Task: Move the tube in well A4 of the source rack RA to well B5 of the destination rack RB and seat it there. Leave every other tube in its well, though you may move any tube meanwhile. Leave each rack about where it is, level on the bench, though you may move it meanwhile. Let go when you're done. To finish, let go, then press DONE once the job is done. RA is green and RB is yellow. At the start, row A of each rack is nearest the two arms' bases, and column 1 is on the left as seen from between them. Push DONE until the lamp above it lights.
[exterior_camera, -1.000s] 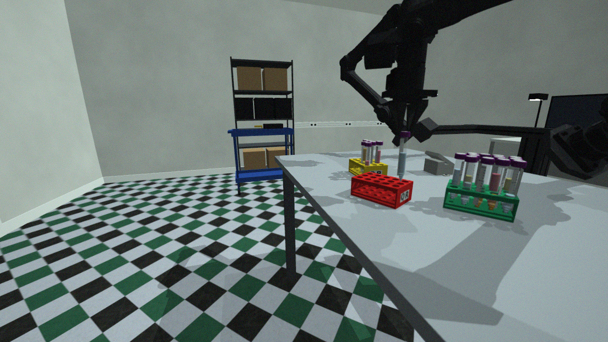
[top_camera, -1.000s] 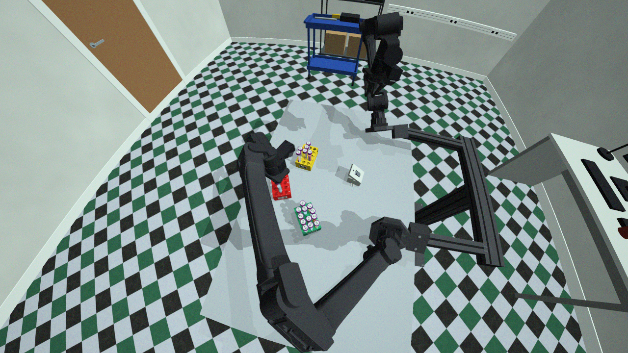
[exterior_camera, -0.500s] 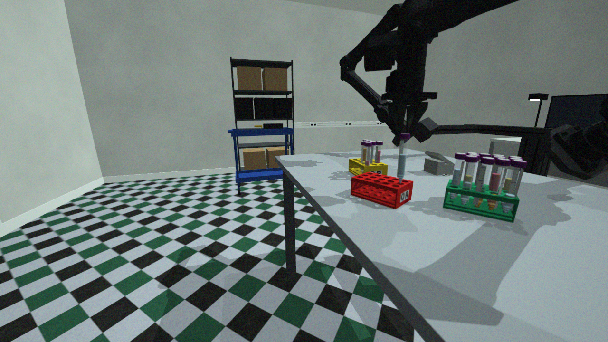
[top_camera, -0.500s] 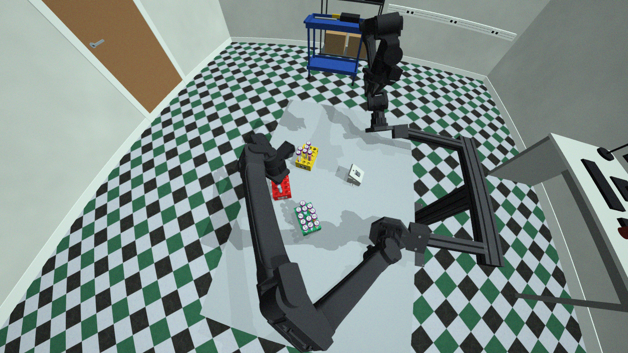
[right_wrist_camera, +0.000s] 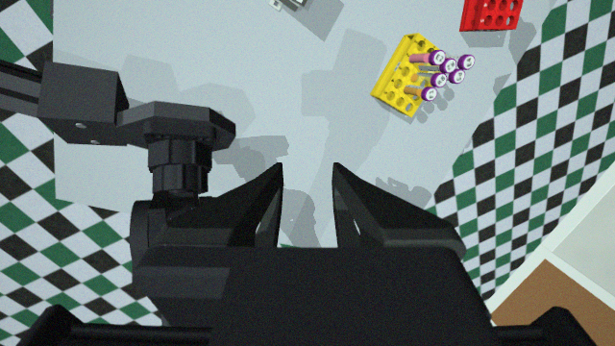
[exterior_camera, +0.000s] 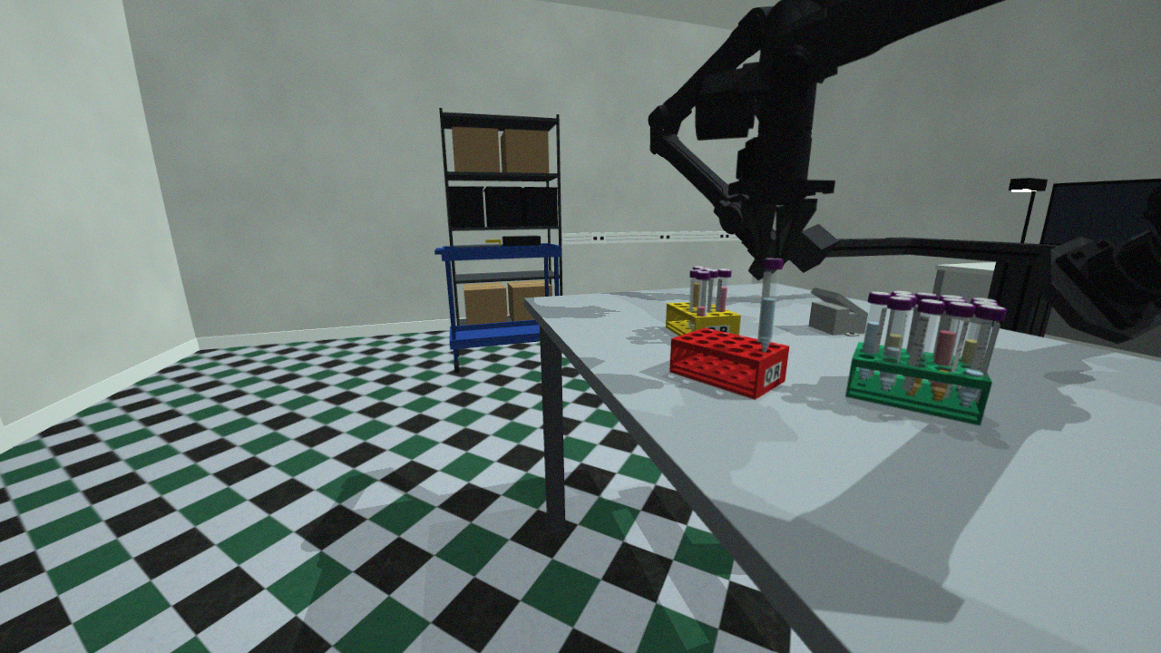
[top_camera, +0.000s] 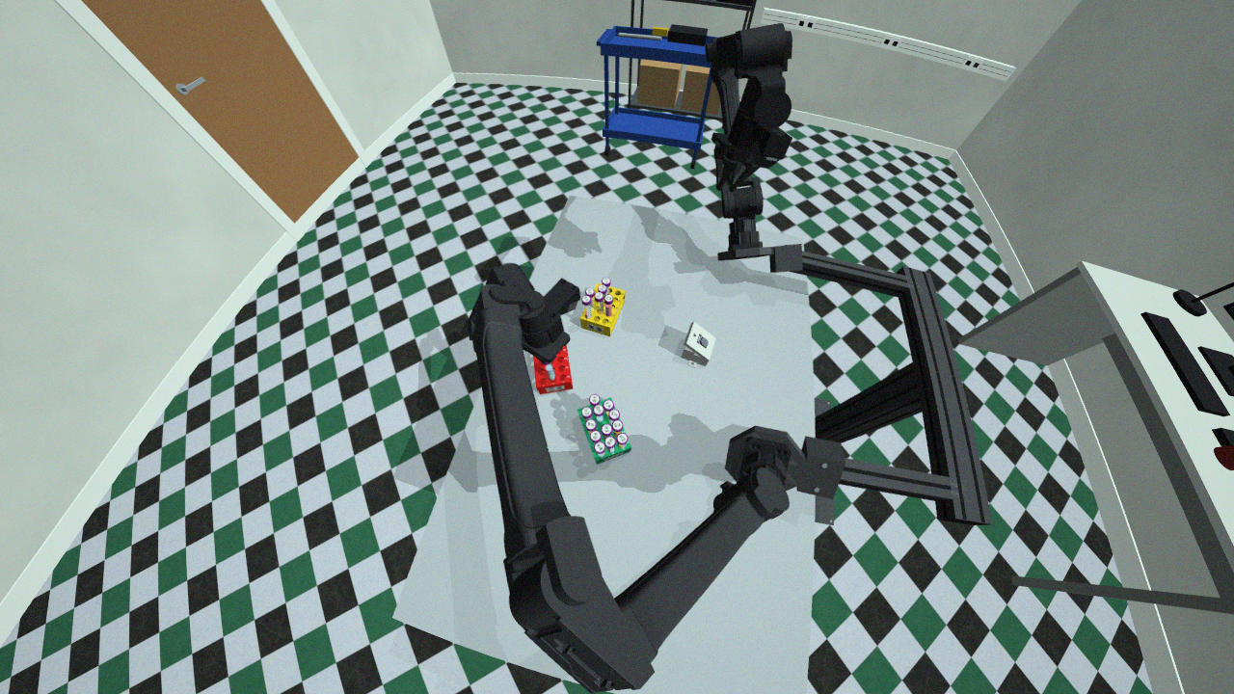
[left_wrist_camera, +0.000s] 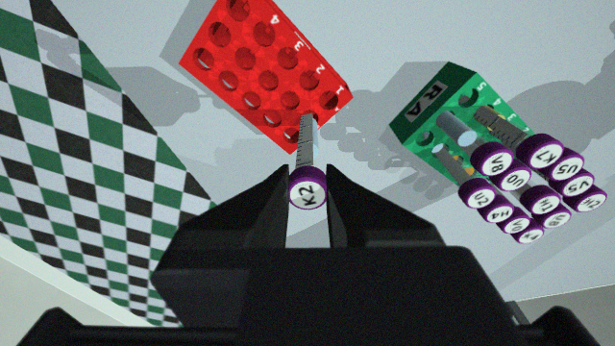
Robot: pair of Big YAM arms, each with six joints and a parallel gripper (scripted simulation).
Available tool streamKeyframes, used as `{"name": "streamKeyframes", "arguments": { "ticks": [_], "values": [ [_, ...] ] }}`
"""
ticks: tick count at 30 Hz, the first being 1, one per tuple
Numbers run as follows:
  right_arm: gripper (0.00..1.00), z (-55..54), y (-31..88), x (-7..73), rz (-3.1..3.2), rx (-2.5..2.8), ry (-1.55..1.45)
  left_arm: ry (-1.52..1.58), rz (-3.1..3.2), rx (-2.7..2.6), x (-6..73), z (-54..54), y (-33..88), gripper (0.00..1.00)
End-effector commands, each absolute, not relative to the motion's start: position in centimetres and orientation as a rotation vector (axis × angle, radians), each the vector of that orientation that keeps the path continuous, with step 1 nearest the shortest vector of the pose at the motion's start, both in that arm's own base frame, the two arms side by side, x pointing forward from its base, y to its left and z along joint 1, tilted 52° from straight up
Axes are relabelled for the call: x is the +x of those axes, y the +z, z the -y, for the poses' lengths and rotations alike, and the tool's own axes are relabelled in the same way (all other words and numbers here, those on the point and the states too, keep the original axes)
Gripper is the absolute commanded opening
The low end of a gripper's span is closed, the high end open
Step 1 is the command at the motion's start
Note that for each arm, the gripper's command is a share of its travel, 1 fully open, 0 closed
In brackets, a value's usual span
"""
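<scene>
My left gripper (left_wrist_camera: 307,173) (exterior_camera: 771,253) (top_camera: 545,352) is shut on the purple cap of a tube marked K2 (left_wrist_camera: 307,189) (exterior_camera: 765,312). It holds the tube upright over the red rack (left_wrist_camera: 266,61) (exterior_camera: 722,358) (top_camera: 559,376). The tube's lower end reaches the middle well of the rack's end row; I cannot tell how deep. The green rack RA (left_wrist_camera: 463,79) (exterior_camera: 919,392) (top_camera: 592,448) holds several capped tubes. The yellow rack RB (top_camera: 601,325) (exterior_camera: 702,321) (right_wrist_camera: 394,92) holds several tubes at one end. My right gripper (right_wrist_camera: 307,172) is open and empty, high above the table's far end.
A small white box with a dark button (top_camera: 701,342) (exterior_camera: 835,312) sits on the table past the racks. A black gantry frame (top_camera: 936,362) borders the table's right side. A blue cart with shelves (exterior_camera: 499,259) stands on the floor behind.
</scene>
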State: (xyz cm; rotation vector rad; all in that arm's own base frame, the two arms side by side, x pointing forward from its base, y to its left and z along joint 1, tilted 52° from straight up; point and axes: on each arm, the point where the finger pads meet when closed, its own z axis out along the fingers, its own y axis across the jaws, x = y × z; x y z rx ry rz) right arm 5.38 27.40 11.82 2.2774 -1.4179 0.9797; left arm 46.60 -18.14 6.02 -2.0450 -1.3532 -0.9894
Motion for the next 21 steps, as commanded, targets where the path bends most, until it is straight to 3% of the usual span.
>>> {"name": "streamKeyframes", "arguments": {
  "ticks": [1, 21],
  "values": [
    [0.3, -28.62, 12.34, 5.29, 1.442, 2.302, 0.962, -0.972, 1.354, -2.026, 47.11, 16.82, 4.88, 0.0],
    [0.3, -28.62, 12.34, 5.29, 1.442, 2.302, 0.962, -0.982, 1.37, -2.028, 47.7, 17.0, 5.33, 0.0]
  ]
}}
